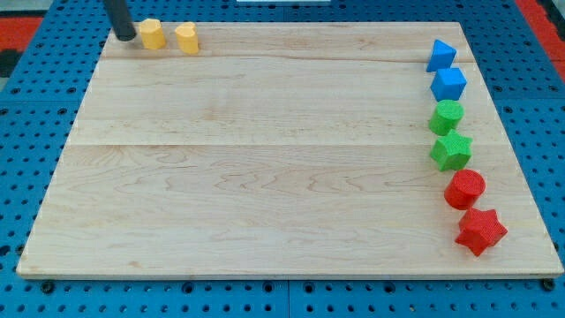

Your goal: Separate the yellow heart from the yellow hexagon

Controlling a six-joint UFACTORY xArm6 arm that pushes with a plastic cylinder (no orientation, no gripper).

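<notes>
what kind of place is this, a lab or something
Probably a robotics lab bench. A wooden board lies on a blue perforated base, small coloured blocks such as the yellow hexagon and yellow heart sit on it, and my tip is just left of the hexagon.

Only a short part of my body shows, at the view's top left: a straight rod, dark grey to black, with a smooth round shaft. It looks a little lighter along one side, where light falls on it. My tip [126,37] is the lower end of this rod; it is blunt and rounded, the same dark colour as the shaft. Above the tip, the rod is cut off by the view's top edge.
</notes>
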